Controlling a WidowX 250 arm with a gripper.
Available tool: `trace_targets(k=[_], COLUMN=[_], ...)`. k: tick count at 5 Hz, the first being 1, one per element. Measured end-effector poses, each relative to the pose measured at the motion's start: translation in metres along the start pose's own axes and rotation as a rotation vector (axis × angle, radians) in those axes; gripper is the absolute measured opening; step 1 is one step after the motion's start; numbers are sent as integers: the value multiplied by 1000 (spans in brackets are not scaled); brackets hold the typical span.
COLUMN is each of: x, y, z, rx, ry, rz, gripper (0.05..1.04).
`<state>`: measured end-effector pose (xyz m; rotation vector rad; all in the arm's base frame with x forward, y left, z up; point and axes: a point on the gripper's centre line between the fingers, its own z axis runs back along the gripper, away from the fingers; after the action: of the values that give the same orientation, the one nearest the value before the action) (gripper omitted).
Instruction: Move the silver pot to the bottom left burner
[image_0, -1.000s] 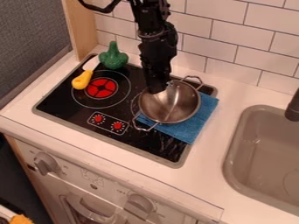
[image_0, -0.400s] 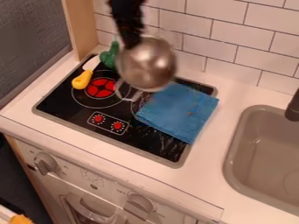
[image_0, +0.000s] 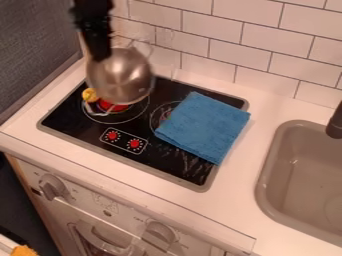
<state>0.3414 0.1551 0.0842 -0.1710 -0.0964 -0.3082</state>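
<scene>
The black gripper (image_0: 101, 56) is at the upper left, and its jaws are pinching the silver pot (image_0: 121, 79) at the upper left side of its rim. The pot hangs in the air above the left part of the black stove top (image_0: 163, 160), and it hides a part of the red burner (image_0: 112, 106). One pot handle (image_0: 99, 110) points to the lower left, in front of this burner. Just beside the pot, on its left, a yellow object (image_0: 89, 95) is partly seen. The folded blue cloth (image_0: 204, 127) lies over the right side of the stove top. To the right, the grey sink (image_0: 266, 175) is set in the white bench (image_0: 257, 112).
</scene>
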Motion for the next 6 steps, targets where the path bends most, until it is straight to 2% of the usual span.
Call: trace_targets(k=[1,2,3,4,6], x=[-25,-37,-52,-54,-55], y=[-9,-13,-4,4,9], z=[-20,-7,-12,-16,-23], rx=[-54,-15,9,25,22], ry=[57,44,63,69,89], rz=[-52,-86,-61,-32,-26], gripper=[58,58,58,58,85])
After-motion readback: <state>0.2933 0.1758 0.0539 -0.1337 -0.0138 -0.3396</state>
